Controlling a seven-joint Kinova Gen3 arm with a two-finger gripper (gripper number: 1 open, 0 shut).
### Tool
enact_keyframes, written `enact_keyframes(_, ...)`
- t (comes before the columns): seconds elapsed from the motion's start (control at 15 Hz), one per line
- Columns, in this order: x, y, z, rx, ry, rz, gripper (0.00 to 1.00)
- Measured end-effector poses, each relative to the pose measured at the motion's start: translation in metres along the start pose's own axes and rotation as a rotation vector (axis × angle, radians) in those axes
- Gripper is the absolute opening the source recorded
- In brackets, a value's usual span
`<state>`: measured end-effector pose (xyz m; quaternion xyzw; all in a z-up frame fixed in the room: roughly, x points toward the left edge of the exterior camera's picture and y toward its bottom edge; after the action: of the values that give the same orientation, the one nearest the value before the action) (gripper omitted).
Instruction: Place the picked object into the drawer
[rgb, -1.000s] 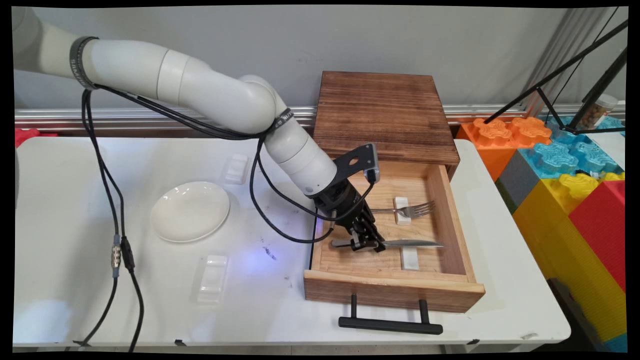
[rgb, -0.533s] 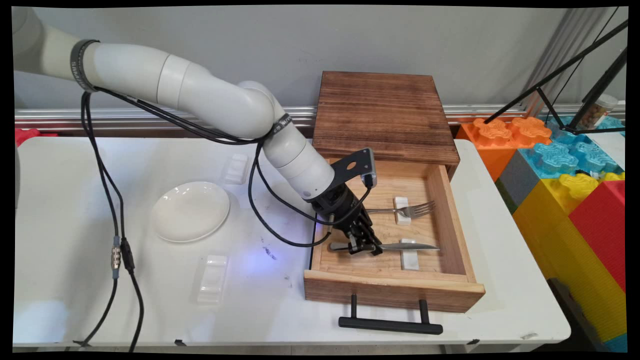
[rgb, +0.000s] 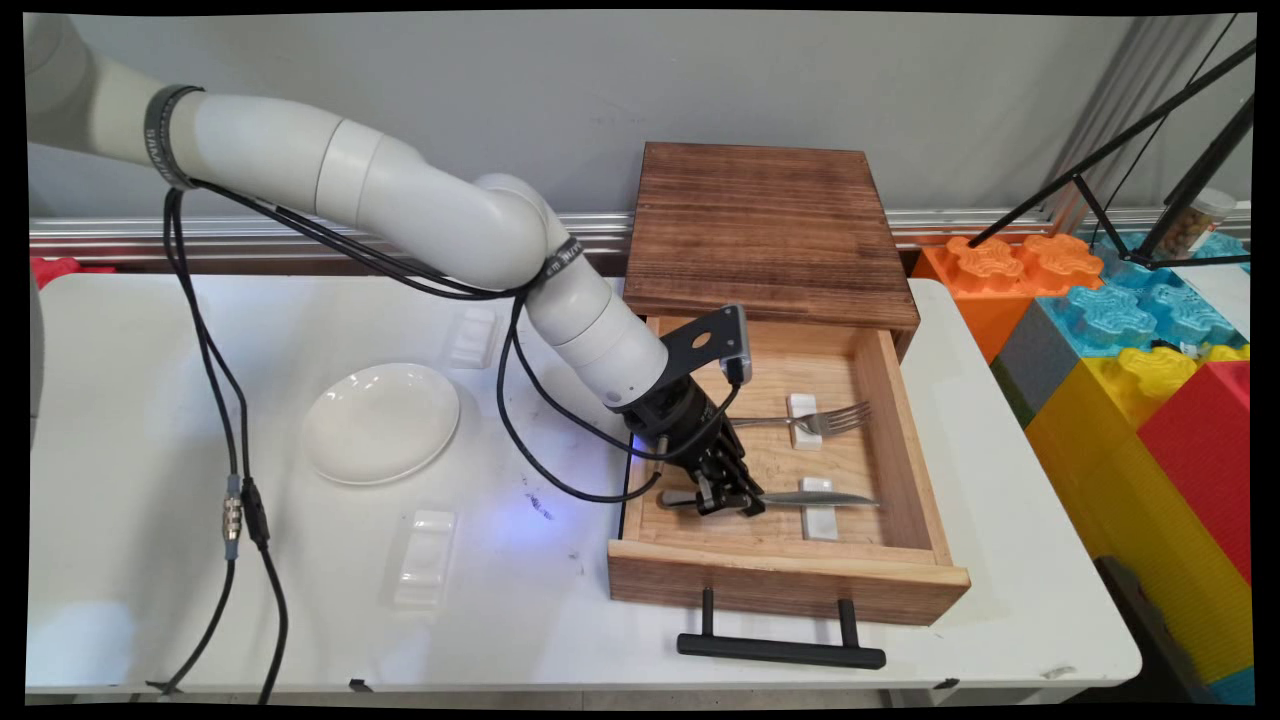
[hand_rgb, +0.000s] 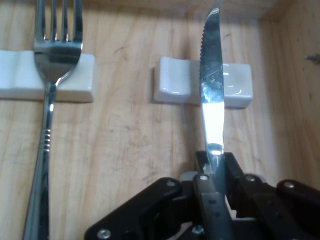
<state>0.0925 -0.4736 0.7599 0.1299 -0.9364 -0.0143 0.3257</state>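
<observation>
Fingers (rgb: 728, 497) grip a knife (rgb: 800, 498) in the open drawer (rgb: 790, 580); fork (rgb: 810, 420) at 1 o'clock.

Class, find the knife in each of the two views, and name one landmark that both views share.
Main view: the knife lies across the drawer's near part, held by the gripper.
Hand view: the knife runs up from the gripper, right of centre.
Shared landmark: the white rest under the blade; the fork lies alongside.

I see a plain grey wall (rgb: 500, 90) behind my white table (rgb: 150, 560), with big coloured plastic building blocks (rgb: 1130, 330) stacked at its right.
</observation>
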Motion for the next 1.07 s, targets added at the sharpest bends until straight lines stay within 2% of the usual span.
enact_keyframes(0.6,-0.005,0.0,0.01,-0.003,0.009,0.015,0.0)
enact_keyframes(0.67,-0.006,0.001,0.011,-0.005,0.01,0.018,1.0)
enact_keyframes(1.07,-0.007,-0.002,0.011,-0.006,0.016,0.021,1.0)
